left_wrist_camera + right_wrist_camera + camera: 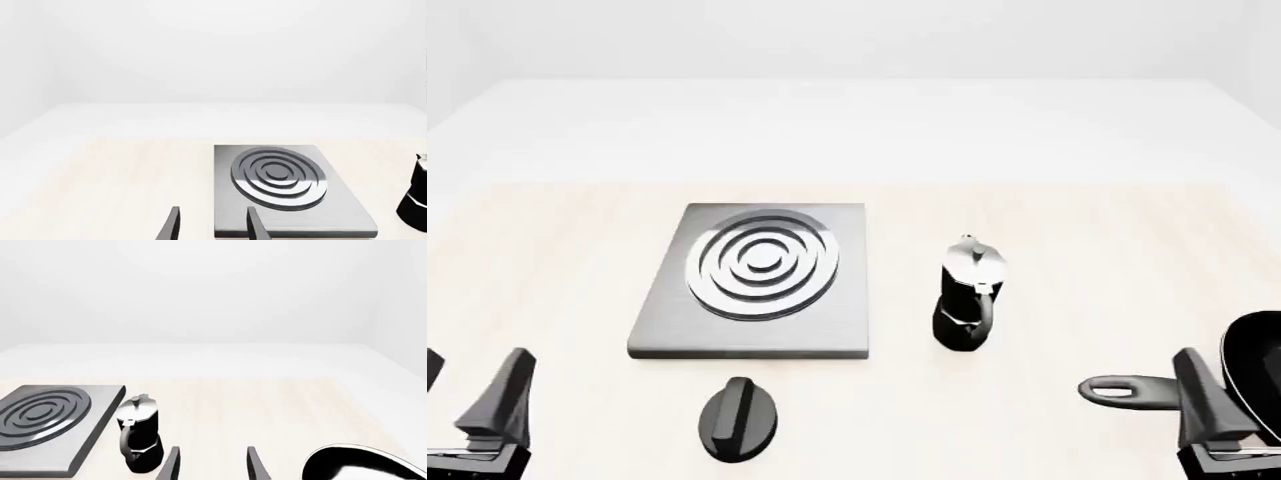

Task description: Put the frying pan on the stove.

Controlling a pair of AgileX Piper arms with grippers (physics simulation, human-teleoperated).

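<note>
The frying pan [1257,345] lies at the table's near right edge, cut off by the frame, its long handle [1128,390] pointing left with the oval hole at the end. In the right wrist view the pan's glossy rim [360,462] shows beside my right gripper [213,466], which is open and empty. In the front view that right gripper [1238,405] hangs over the join of handle and pan. The stove [754,280] is a grey slab with silver rings, left of centre. My left gripper [467,390] is open and empty at the near left, short of the stove [287,185].
A black-and-silver moka pot [968,300] stands upright between stove and pan; it also shows as the moka pot [140,435] in the right wrist view. A small black oval knob [741,418] lies just in front of the stove's near edge.
</note>
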